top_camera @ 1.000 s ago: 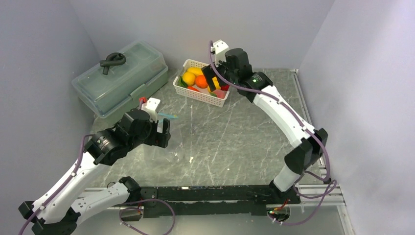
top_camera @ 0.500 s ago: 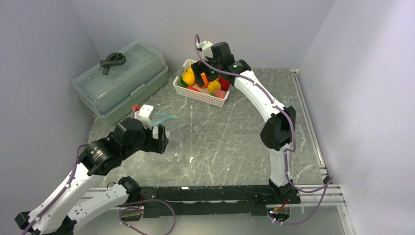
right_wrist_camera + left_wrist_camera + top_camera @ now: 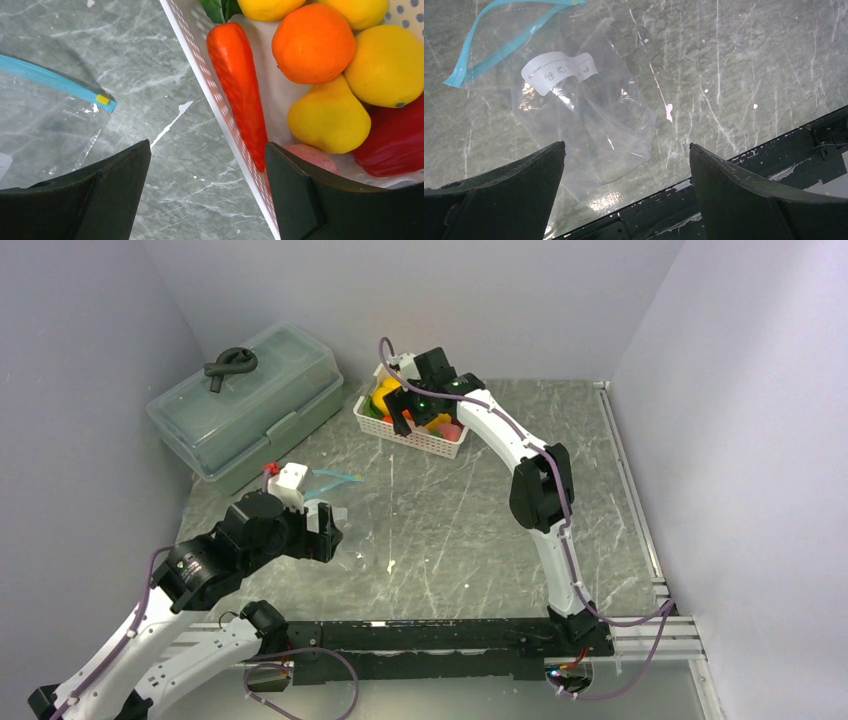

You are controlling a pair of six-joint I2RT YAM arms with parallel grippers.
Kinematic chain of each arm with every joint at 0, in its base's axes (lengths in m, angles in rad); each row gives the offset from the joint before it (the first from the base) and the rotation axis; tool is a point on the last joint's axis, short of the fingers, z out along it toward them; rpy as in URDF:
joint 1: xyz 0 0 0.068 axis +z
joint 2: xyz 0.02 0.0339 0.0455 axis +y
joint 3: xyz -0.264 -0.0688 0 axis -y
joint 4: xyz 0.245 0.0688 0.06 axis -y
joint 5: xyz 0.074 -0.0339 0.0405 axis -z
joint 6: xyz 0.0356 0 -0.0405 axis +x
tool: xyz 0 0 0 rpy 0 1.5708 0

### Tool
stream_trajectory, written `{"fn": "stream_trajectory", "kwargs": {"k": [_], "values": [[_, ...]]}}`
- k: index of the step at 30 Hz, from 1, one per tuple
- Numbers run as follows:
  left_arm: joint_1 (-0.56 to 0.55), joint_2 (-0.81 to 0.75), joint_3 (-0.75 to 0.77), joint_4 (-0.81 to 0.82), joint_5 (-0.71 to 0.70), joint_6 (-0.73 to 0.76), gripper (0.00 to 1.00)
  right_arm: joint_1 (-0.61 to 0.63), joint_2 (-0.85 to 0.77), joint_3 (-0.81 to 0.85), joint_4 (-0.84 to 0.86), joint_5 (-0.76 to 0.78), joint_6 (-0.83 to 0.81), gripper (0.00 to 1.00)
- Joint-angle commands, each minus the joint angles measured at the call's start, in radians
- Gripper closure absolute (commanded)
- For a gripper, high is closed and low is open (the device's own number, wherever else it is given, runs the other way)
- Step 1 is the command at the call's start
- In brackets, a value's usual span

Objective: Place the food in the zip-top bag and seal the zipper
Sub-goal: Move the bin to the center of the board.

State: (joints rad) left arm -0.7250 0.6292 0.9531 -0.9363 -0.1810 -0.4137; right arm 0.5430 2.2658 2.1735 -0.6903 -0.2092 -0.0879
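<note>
Basket wall (image 3: 192, 50) inside parted right tool (image 3: 207, 150) | lidded box (image 3: 245, 400) nearby | left tool (image 3: 626, 150) spread over bag (image 3: 589, 110)

grey marbled table (image 3: 480, 530), clear zip-top bag (image 3: 589, 125) lying flat, white basket (image 3: 412, 436), translucent lidded box (image 3: 250, 405) back left

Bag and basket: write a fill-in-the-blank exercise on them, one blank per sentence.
The carrot lies in the white ____, beside the orange.
The zipper along the mouth of the zip-top bag is ____ in colour.
The bag holds ____ food.
The left gripper hangs over it with jaws ____.
Missing words: basket; blue; no; open.
</note>
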Motion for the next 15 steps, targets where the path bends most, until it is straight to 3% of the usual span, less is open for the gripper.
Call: {"fn": "stream_trajectory", "kwargs": {"k": [1, 15], "values": [[0.001, -0.022, -0.007, 0.047, 0.001, -0.008, 0.01, -0.004, 0.025, 0.063, 0.009, -0.002, -0.02, 0.14], [0.001, -0.078, -0.011, 0.039, -0.035, -0.017, 0.01, -0.003, 0.126, 0.127, 0.03, 0.056, -0.047, 0.2]]}}
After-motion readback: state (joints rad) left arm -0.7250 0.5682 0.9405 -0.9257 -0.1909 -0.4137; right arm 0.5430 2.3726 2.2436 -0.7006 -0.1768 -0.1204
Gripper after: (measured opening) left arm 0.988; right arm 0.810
